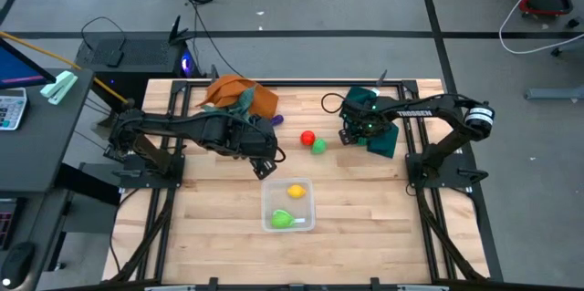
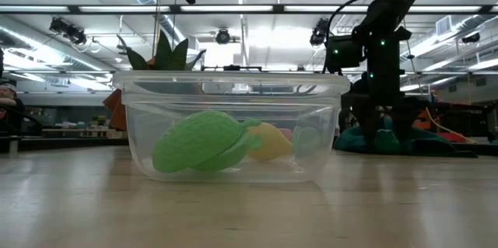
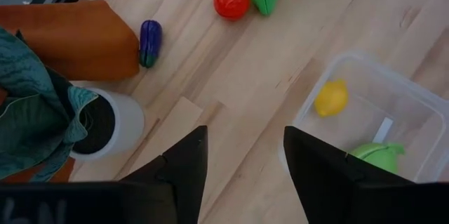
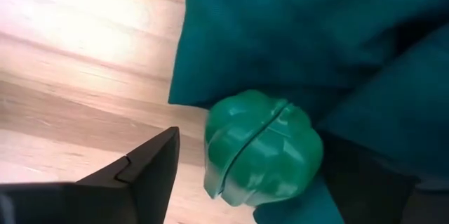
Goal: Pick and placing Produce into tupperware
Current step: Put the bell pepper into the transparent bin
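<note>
The clear tupperware (image 1: 288, 205) stands at the table's middle near side. It holds a yellow piece (image 3: 331, 97) and a light green piece (image 3: 379, 155) of produce. My left gripper (image 1: 265, 165) hangs open above the bare wood just left of it, with nothing between its fingers. A red piece (image 1: 308, 137), a green piece (image 1: 318, 146) and a purple piece (image 1: 276, 120) lie on the wood farther back. My right gripper (image 1: 350, 133) points down, open, over a dark green piece (image 4: 263, 147) that rests on the dark green cloth (image 4: 295, 34). One finger (image 4: 151, 164) stands beside that piece, apart from it.
An orange cloth (image 1: 239, 95) and a small white pot (image 3: 105, 122) with a plant sit at the back left, close to my left arm. The dark green cloth (image 1: 379, 131) lies bunched at the back right. Bare wood shows around the tupperware.
</note>
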You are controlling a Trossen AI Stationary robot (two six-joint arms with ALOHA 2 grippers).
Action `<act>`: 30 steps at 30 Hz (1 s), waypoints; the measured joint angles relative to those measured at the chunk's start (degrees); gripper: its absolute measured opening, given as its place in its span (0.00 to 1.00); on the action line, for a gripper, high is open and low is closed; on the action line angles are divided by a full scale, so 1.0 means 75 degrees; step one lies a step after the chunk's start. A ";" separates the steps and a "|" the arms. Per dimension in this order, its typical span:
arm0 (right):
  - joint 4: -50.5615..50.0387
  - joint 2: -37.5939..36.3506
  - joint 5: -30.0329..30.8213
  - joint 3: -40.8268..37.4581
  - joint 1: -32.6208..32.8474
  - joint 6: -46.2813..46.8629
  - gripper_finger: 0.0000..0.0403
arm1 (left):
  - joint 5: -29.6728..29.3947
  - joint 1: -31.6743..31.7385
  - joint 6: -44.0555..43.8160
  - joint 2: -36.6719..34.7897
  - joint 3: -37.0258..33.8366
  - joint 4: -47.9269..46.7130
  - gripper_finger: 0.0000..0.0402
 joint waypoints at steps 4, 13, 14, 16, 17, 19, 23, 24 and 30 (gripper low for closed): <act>-0.0003 0.0000 0.0042 0.0000 0.0000 0.0021 0.64 | 0.0000 0.0003 0.0000 0.0000 0.0000 -0.0001 0.47; -0.0023 -0.0179 0.0025 0.0000 0.0003 0.0019 0.49 | -0.0067 0.0009 0.0000 0.0003 0.0000 -0.0004 0.46; -0.0023 -0.0258 0.0024 0.0000 0.0003 0.0017 0.48 | -0.0070 0.0009 -0.0003 0.0003 0.0000 -0.0004 0.46; -0.0023 -0.0437 0.0021 0.0000 0.0003 0.0017 0.47 | -0.0070 0.0009 -0.0003 0.0003 0.0000 -0.0004 0.46; -0.0023 -0.0524 0.0019 0.0000 0.0003 0.0020 0.47 | -0.0070 0.0009 -0.0003 0.0003 0.0000 -0.0004 0.46; -0.0032 -0.0720 -0.0057 0.0000 0.0003 0.0082 0.47 | -0.0067 0.0009 -0.0002 0.0003 0.0000 -0.0003 0.46; -0.0046 -0.1208 -0.0147 0.0006 0.0144 0.0194 0.47 | -0.0068 0.0009 0.0000 0.0003 0.0000 -0.0001 0.46; -0.0100 -0.1338 -0.0164 0.0043 0.0221 0.0196 0.47 | -0.0067 0.0009 0.0003 0.0003 0.0000 -0.0004 0.45; -0.0358 -0.1929 -0.0179 0.0428 0.0829 0.0223 0.46 | -0.0062 0.0009 0.0003 0.0003 0.0000 -0.0004 0.44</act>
